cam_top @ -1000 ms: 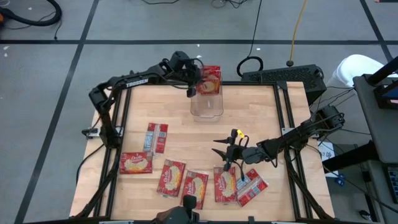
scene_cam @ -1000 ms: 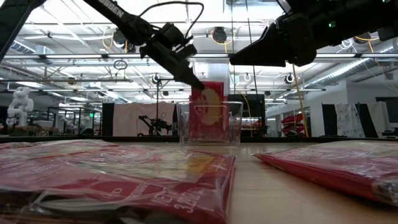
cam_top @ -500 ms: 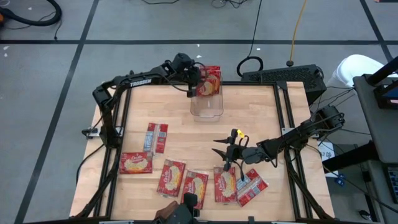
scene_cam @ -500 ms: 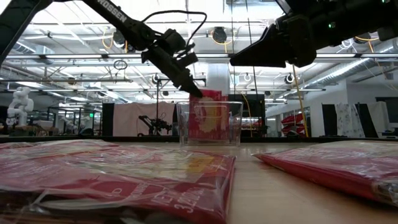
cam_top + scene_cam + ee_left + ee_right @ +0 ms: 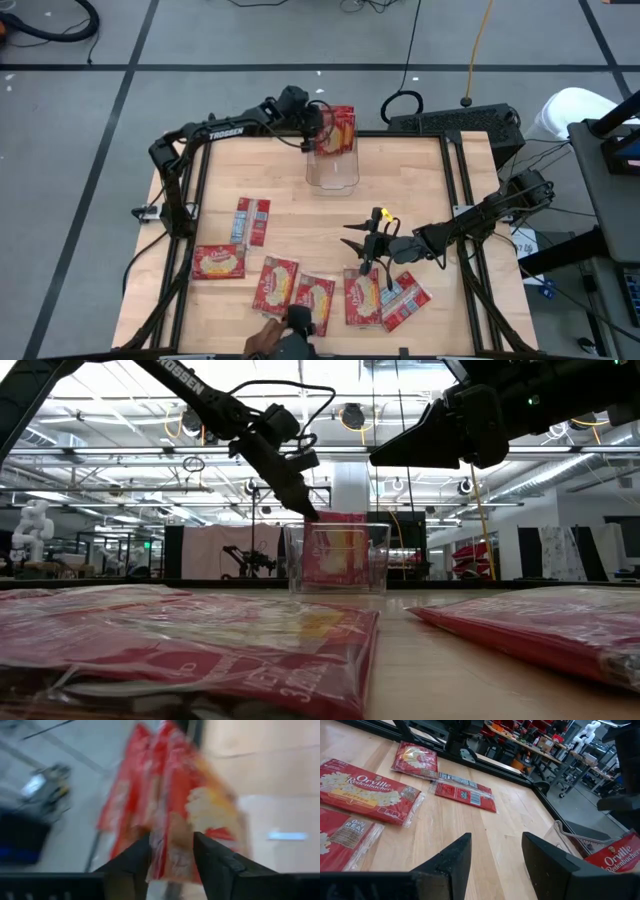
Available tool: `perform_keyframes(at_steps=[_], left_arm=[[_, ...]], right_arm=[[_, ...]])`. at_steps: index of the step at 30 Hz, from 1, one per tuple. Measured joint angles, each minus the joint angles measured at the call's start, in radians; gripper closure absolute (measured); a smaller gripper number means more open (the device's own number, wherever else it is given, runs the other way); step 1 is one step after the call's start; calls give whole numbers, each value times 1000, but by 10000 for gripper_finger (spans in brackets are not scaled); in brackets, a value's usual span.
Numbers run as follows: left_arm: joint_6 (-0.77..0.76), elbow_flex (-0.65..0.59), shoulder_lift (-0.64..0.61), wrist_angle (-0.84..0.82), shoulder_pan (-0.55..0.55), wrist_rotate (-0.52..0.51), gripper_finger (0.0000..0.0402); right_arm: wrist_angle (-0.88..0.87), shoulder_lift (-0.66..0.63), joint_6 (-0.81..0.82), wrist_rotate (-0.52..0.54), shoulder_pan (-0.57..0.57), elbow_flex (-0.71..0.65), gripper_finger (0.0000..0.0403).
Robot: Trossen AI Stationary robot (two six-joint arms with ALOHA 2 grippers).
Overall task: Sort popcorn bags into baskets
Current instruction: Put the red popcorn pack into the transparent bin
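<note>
One popcorn bag [image 5: 338, 131] stands in the clear basket [image 5: 333, 170] at the surface's far edge, between the left pincer's [image 5: 313, 139] parting fingers. Best to widen fully, then lift straight up. Right pincer [image 5: 364, 248] hovers open, empty.

"Orville Redenbacher's" on popcorn bags [image 5: 367, 792]

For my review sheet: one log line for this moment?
left gripper: open, over clear bin, releasing popcorn bag | right gripper: open, hovering mid-table
</note>
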Motion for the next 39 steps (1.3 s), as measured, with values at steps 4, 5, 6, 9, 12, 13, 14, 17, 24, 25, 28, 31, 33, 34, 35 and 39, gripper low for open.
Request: perform_keyframes(at_steps=[4, 5, 6, 9, 12, 13, 14, 17, 24, 25, 28, 31, 33, 34, 35, 39], left_arm=[[0, -1, -23, 4, -32, -175, 216], [0, 0, -33, 4, -39, -202, 206], [-2, 0, -43, -4, -45, -226, 196], [-27, 0, -74, -10, -65, -283, 168], [-90, 0, -123, -32, -80, -307, 151], [-120, 0, -146, -49, -83, -304, 149], [-152, 0, -171, -79, -85, -294, 148], [-263, 0, -234, -165, -97, -249, 151], [-351, -162, -411, -228, -180, -128, 186], [-364, -199, -438, -218, -201, -127, 190], [-443, -321, -524, -171, -272, -127, 197], [-515, -442, -600, -63, -361, -140, 199], [-552, -512, -636, 6, -425, -161, 199], [-566, -542, -648, 44, -461, -179, 199], [-576, -571, -661, 80, -495, -202, 199], [-620, -657, -682, 198, -623, -321, 199]], right_arm=[[-11, 0, 0, 11, 0, 0, 234], [-16, 0, 1, 24, 0, 0, 234], [-18, 0, 1, 35, 0, 0, 234], [-23, 0, 2, 49, 0, 0, 234], [-22, 0, 2, 49, 0, 0, 234], [-22, 0, 2, 49, 0, 0, 234], [-23, 0, 6, 49, 0, 0, 234], [-23, 0, 52, 50, 0, 0, 234], [-98, 0, 214, 44, 0, 0, 234], [-121, 0, 246, 41, 0, 0, 234], [-181, -7, 356, -38, 0, 0, 234], [-227, -29, 487, -135, -8, 0, 234], [-278, -53, 577, -217, -16, 0, 234], [-306, -67, 617, -260, -20, 0, 234], [-330, -81, 657, -311, -22, 0, 234], [-433, -137, 799, -461, -20, 0, 234]])
